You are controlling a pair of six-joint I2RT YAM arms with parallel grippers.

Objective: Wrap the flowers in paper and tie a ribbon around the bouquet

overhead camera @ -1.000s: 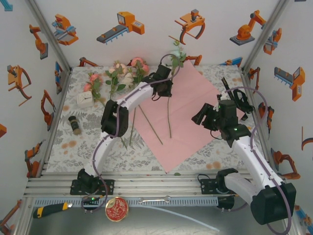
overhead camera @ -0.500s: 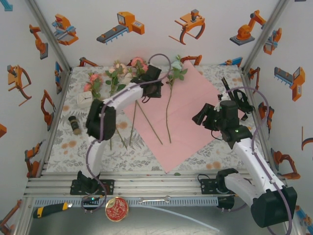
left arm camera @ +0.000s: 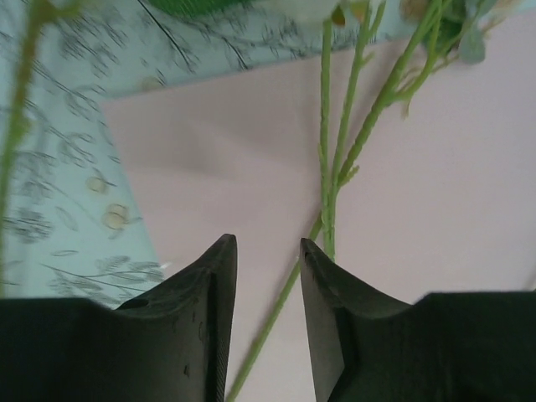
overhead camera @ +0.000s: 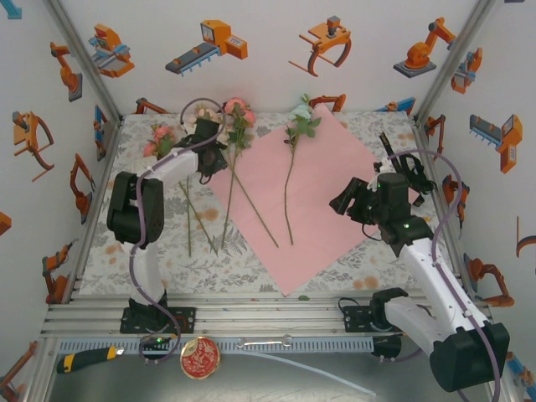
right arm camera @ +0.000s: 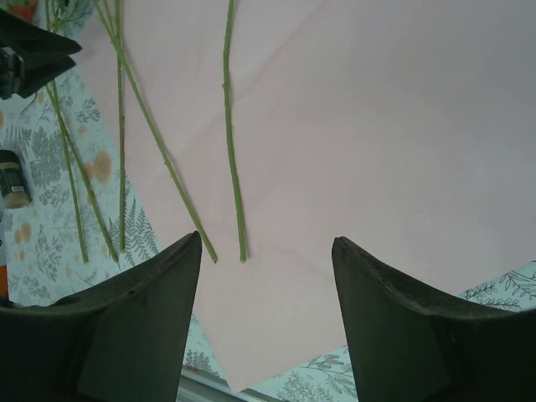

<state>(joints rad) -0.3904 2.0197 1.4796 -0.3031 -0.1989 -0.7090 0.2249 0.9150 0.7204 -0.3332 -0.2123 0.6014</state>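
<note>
Change: the left arm has swung off the paper toward the far-left of the desk. A second ago it held the pale flower raised above the paper's far edge.
Pale flower: it now lies flat on the pink face of the paper, with its bloom at the far edge and its stem running toward the near side.
Pink flower: a pink flower lies just to the left. Its bloom is off the sheet and its stem slants across onto it, so two stems rest on the paper.
Remaining flowers: more flowers lie on the tablecloth left of the paper, close beside it, with their stems pointing to the near side.
Left gripper: the left gripper sits beside those blooms. In the wrist view the left gripper has its jaws a little apart and grips nothing. A green stem crosses the paper beyond them.
Right gripper: the right gripper has not moved and hangs over the paper's right side. The right gripper has its jaws wide apart and empty, above the two stem ends.
Ribbon: a dark strip by the paper's right edge is probably the ribbon. It is partly hidden by the right arm.
Meaning: one more flower has been delivered, and the gathering stage looks about half done. Wrapping and tying have not started.
Next, as a judgement: the left arm seems set to pick up another loose flower.
</note>
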